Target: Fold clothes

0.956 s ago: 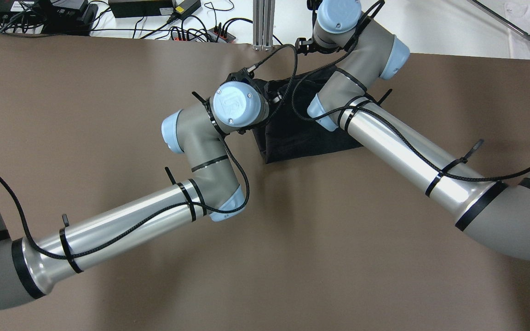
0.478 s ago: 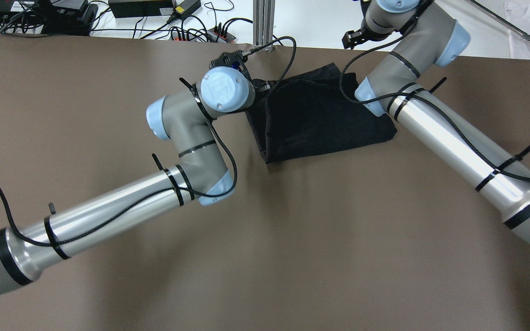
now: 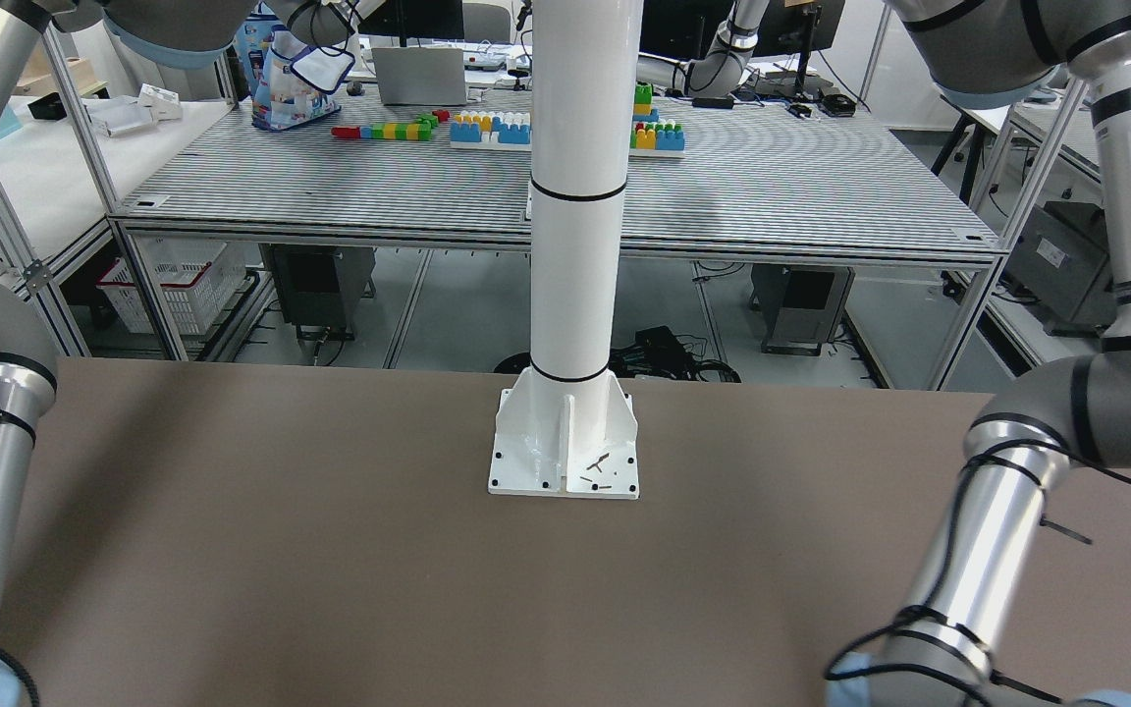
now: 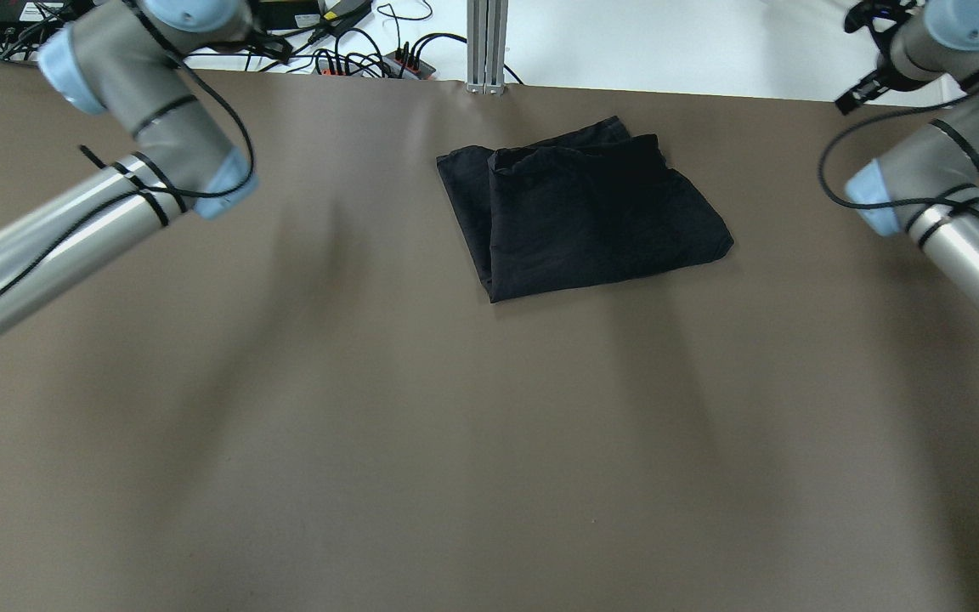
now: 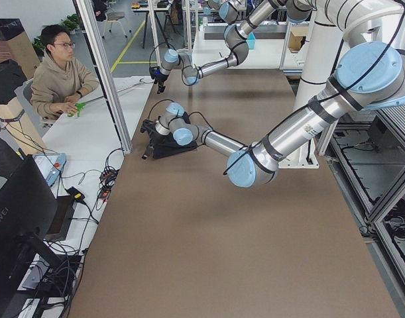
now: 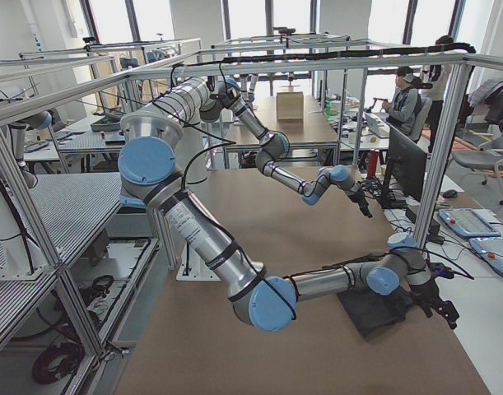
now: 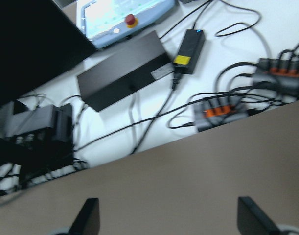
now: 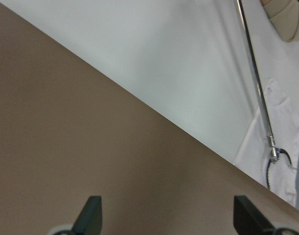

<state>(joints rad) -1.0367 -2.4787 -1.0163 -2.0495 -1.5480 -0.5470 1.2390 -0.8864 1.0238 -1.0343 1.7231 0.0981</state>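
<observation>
Across the far edge of my brown bench (image 4: 370, 442) stands a slim aluminium post (image 4: 486, 42), and I place everything from it. The bench top is a matte, smooth sheet with soft shadows on it. Beyond the post lies a white surface (image 4: 710, 42) strewn with black cables. Around me the room is a workshop of aluminium-framed benches, and a person (image 5: 59, 73) sits at one of them.

The black garment (image 4: 591, 221) lies flat on the bench just on my side of the post, a little to its right. It is folded into a skewed, roughly rectangular pad of soft, dull cloth. A narrower under-layer shows along its left edge, and there are wrinkles along the edge nearest the post.

My left hand (image 7: 171, 218) hangs well to the left of the post, over the bench's far edge. Its dark fingers (image 7: 89, 215) are spread wide with nothing between them. Below it are a flat black box (image 7: 125, 68) and orange-marked power strips (image 7: 220, 111).

My right hand (image 8: 170, 215) hangs well to the right of the post, also over that edge. It too gapes wide and holds nothing, and a thin metal rod (image 8: 254, 73) crosses the white surface beneath it.
</observation>
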